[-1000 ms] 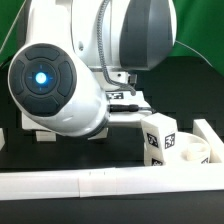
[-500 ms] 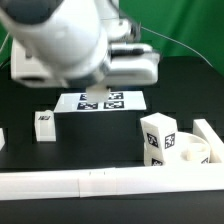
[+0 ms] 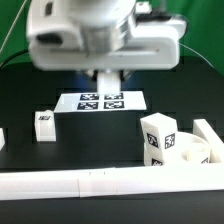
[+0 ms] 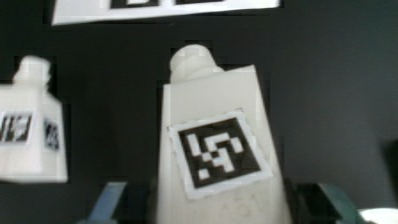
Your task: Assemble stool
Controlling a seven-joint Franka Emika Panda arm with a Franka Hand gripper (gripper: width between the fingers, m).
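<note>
Squarely, claw [image 4: 222, 205] grips a leg [image 4: 217, 120] by its sides; second leg [image 4: 32, 125] apart.

Arm [image 3: 100, 30] blurred; marker board [image 3: 122, 101], seat disc [image 3: 190, 150] partly hidden; leg [image 4: 214, 130] edge-cropped.

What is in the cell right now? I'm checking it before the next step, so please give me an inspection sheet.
surface: black table.
job's things: seat with seat-side leg upright at its edge; loose leg lying on its side; held leg.
clutter: rails; marker board.
grippers: gripper shut on held leg.
cables: what looks like one thin cable at the exterior view's left.
surroundings: green backdrop.
</note>
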